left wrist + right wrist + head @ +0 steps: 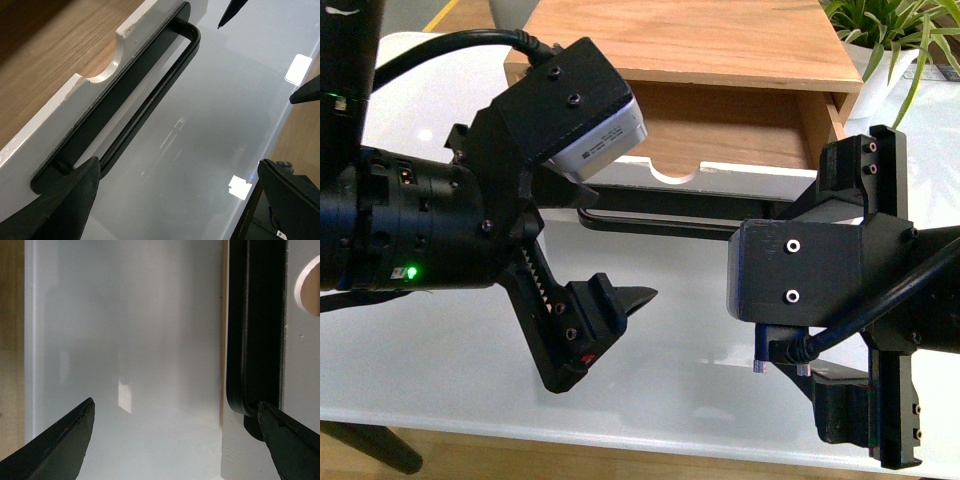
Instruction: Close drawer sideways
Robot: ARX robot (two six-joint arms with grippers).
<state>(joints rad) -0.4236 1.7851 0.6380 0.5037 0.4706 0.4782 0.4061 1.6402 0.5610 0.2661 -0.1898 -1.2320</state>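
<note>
While the drawer [740, 180] stands part-open just ahead of my claws: left gripper [177, 172], spread, empty, beside its bar handle [150, 95]; right gripper [175, 405], same. Step: approach. Next, I judge: push its front inward.

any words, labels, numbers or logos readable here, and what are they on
None can be read.
Sticker on the silver camera housing at the left wrist: lines of tiny print, too small and blurred to read.
White front of the drawer: no text showing.
Black handle: no text showing.
Wrist views: no lettering.
</note>
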